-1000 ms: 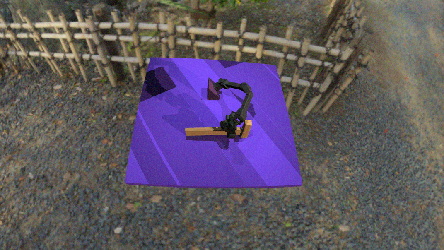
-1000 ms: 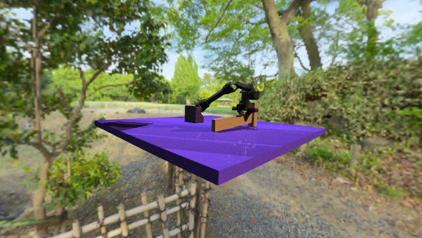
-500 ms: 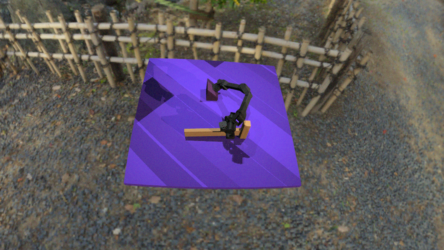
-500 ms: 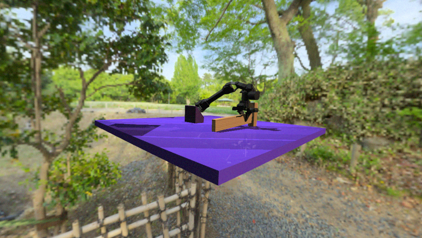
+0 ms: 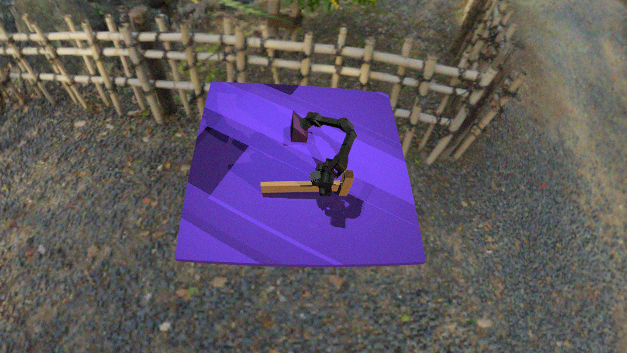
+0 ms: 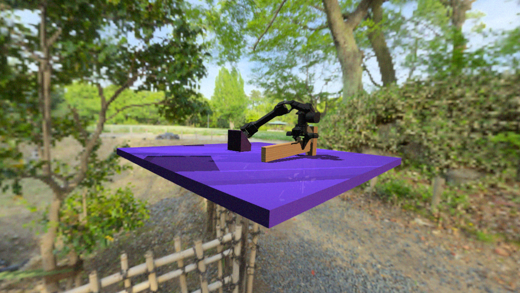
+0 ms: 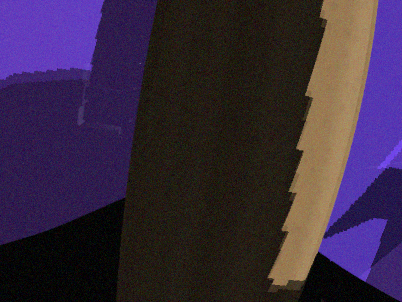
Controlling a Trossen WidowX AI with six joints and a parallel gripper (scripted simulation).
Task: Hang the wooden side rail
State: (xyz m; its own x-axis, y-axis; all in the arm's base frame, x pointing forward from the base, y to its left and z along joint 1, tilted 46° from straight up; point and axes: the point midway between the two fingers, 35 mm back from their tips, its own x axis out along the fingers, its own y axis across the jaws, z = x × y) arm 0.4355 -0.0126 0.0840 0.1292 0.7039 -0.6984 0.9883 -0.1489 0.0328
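The wooden side rail [image 5: 285, 187] [image 6: 280, 151] lies lengthwise toward the upright headboard post [image 5: 345, 184] [image 6: 314, 148]. Its far end is at or very close to the table top. My gripper [image 5: 324, 186] [image 6: 302, 145] points down and is shut on the rail near the post. In the wrist view the rail [image 7: 215, 150] runs between the dark fingers, mostly in shadow. The rail's hook end is right at the post's inner face. The hooks, pins and slot are hidden or too small to make out, so I cannot tell whether the hooks sit on the pins.
The purple table [image 5: 263, 236] [image 6: 269, 192] bears everything and shows broad shadow bands. The arm's dark base block [image 5: 299, 129] [image 6: 238, 140] stands farther back. The arm [image 5: 349, 140] [image 6: 267, 117] arches from it to the rail. A bamboo fence stands beyond the table's back edge.
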